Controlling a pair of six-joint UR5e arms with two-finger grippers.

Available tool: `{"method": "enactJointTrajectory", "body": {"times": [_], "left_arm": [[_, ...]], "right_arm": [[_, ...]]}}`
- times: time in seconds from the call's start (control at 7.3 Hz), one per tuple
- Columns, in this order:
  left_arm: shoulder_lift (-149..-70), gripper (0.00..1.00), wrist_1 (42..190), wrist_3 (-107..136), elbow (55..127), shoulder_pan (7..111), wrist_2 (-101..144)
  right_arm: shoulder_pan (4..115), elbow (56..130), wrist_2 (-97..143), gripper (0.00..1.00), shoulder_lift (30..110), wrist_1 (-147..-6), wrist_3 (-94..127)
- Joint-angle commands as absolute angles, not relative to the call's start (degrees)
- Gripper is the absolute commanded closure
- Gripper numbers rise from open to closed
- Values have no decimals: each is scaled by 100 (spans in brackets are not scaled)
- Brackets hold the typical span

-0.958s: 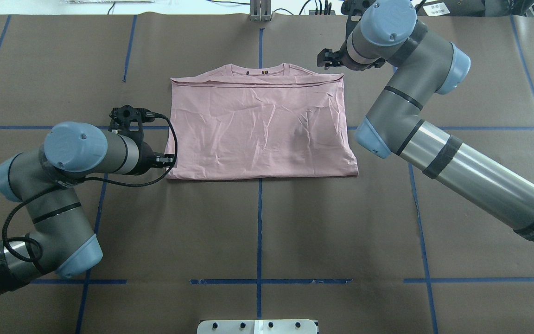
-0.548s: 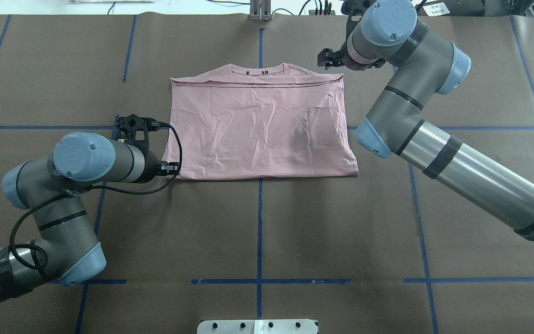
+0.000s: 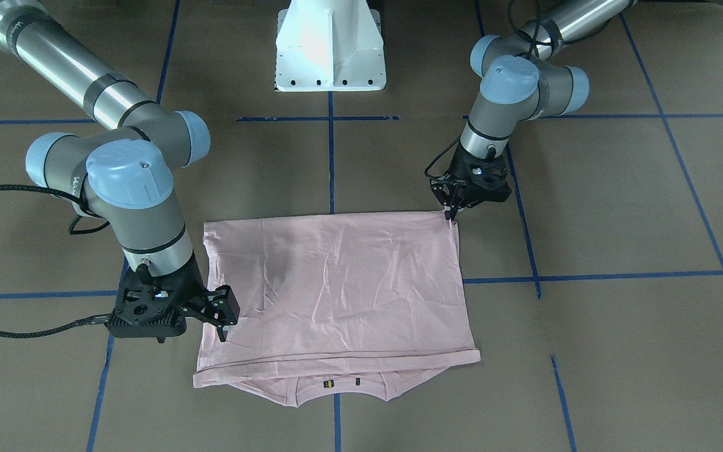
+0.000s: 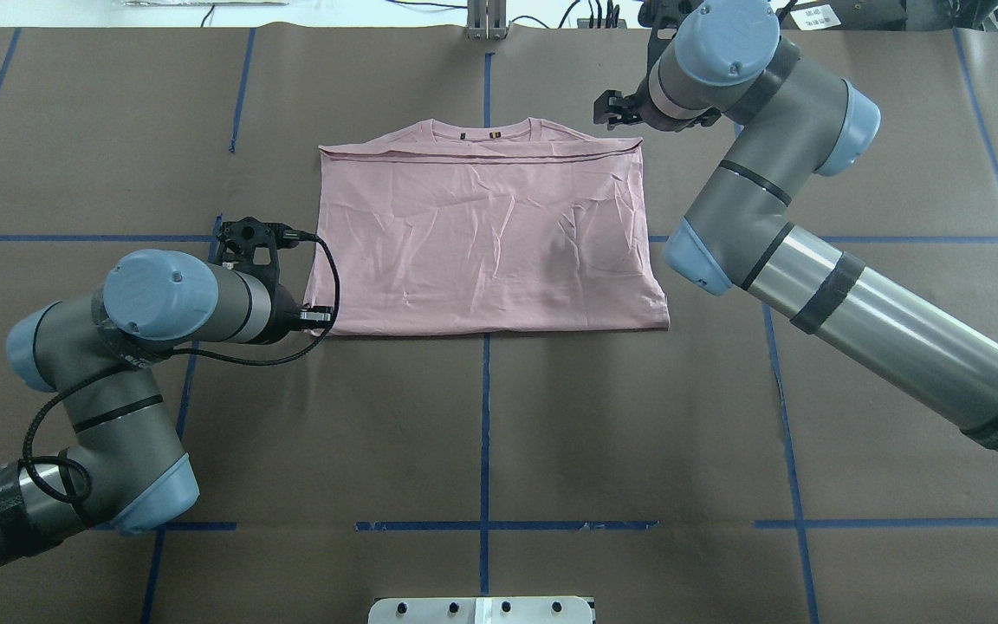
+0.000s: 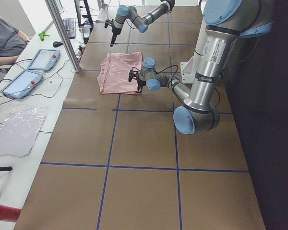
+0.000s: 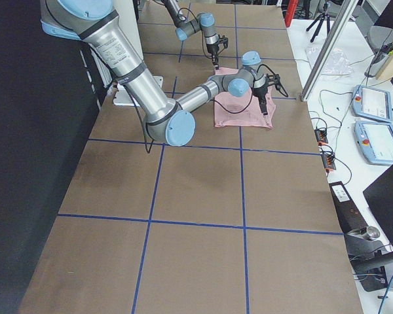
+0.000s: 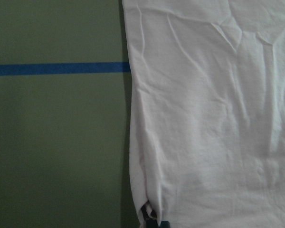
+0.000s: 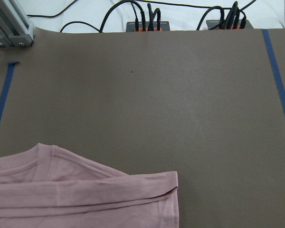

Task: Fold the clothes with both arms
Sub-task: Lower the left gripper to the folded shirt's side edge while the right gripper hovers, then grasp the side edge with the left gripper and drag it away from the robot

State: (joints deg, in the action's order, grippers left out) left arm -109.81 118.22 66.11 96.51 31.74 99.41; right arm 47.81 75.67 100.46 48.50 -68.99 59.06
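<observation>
The brown paper-covered table with a blue tape grid (image 4: pixel 482 433) carries the pale pink short-sleeved T-shirt (image 4: pixel 482 243). The shirt lies flat at the table's centre, folded to a rectangle, collar away from the robot.

The silver-grey right arm with light blue joint caps (image 4: pixel 811 260) has held position over the last second. The matching left arm (image 4: pixel 161 299) has swung back toward the robot. This brought the black left gripper (image 4: pixel 319 314) to the shirt's near left corner. Judgement: a corner grasp has just been made, and no lift has begun.

The overhead view hides the left fingertips. The front-facing view shows the left gripper (image 3: pixel 450 213) with fingers drawn narrow at that corner. Cloth lies between them. The same view shows the black right gripper (image 3: pixel 223 317) spread wide above the shirt's edge near the collar end, holding nothing. The small neck label (image 3: pixel 329 382) reads clearest there.
</observation>
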Motion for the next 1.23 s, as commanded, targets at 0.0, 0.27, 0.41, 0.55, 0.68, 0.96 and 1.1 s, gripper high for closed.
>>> {"method": "enactJointTrajectory", "body": {"times": [0.0, 0.27, 0.41, 0.55, 0.68, 0.96, 1.1], "left_arm": [[-10890, 100, 11821, 6122, 9808, 3278, 9975], [-10845, 100, 11839, 4981, 9503, 3994, 9967], [-11002, 100, 11874, 4496, 9014, 4478, 9967], [-11543, 100, 11865, 4091, 8295, 4935, 9967], [-12149, 100, 11978, 3948, 7418, 5218, 9958], [-13467, 100, 13002, 3946, 5215, 5405, 9462], [-13848, 100, 13173, 3946, 4603, 5449, 9379]], "right_arm": [[4781, 7567, 10046, 0, 4852, -6891, 5915], [4781, 7559, 10046, 0, 4852, -6891, 5915], [4773, 7559, 10037, 0, 4878, -6873, 5924], [4772, 7567, 10037, 0, 4887, -6864, 5933], [4772, 7567, 10028, 0, 4887, -6864, 5933], [4772, 7567, 10020, 0, 4887, -6864, 5933], [4772, 7567, 10011, 0, 4878, -6864, 5941]]}}
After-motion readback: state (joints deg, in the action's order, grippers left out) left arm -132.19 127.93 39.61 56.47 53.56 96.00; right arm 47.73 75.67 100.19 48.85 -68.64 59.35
